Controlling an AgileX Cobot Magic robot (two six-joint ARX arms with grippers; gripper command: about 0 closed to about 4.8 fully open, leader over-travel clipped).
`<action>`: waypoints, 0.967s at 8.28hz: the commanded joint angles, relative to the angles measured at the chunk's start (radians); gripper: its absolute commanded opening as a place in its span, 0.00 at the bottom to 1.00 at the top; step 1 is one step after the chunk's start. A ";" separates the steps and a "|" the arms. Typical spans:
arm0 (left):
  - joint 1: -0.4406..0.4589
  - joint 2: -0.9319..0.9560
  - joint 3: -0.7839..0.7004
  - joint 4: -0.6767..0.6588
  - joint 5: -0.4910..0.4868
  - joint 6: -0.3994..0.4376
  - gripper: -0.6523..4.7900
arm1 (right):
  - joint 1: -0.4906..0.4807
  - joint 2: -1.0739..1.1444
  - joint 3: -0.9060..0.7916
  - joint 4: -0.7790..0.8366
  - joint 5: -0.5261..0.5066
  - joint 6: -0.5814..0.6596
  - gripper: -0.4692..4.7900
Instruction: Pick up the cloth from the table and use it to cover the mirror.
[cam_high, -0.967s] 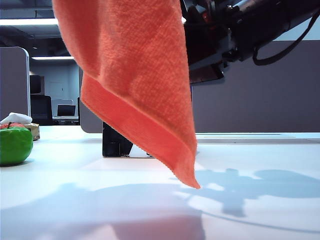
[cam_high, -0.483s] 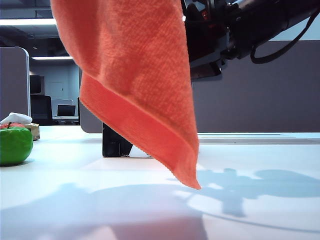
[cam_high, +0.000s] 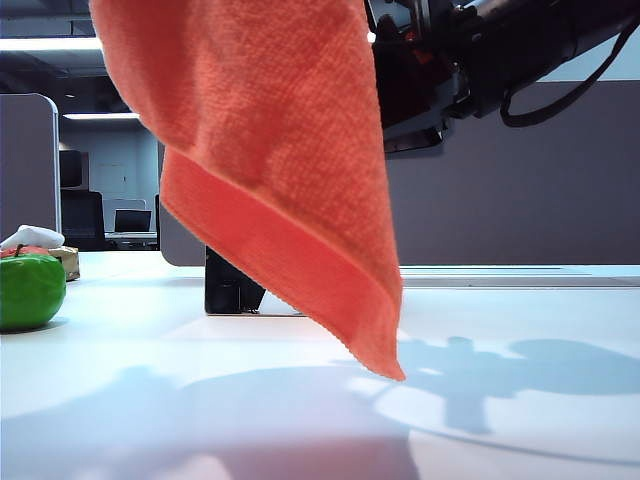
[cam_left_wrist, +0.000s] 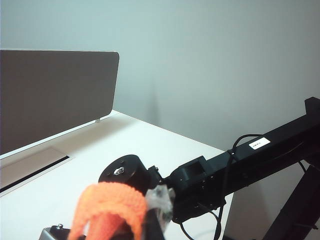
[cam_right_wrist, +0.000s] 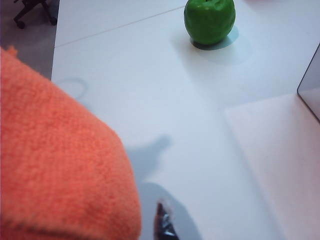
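Above the table (cam_high: 520, 400), the left claw (cam_left_wrist: 145, 220) pinches the hanging cloth (cam_high: 270, 170); right claw's (cam_right_wrist: 162, 225) opening hidden.

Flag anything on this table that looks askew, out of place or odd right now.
The cloth hangs lopsided, one corner drooping almost to the table and hiding all of the mirror but its black base. The left claw is shut on a bunched fold of it; the right claw sits beside the cloth. The green apple stands undisturbed.
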 joint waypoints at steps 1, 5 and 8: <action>-0.001 -0.002 0.006 0.015 0.006 0.001 0.11 | 0.001 -0.004 0.005 0.015 -0.005 0.000 0.09; -0.001 -0.002 0.006 0.002 -0.042 0.002 0.11 | 0.000 -0.006 0.005 0.053 0.051 0.001 0.09; -0.001 -0.002 0.006 -0.010 -0.086 0.005 0.11 | 0.000 -0.007 0.006 0.103 0.109 0.005 0.09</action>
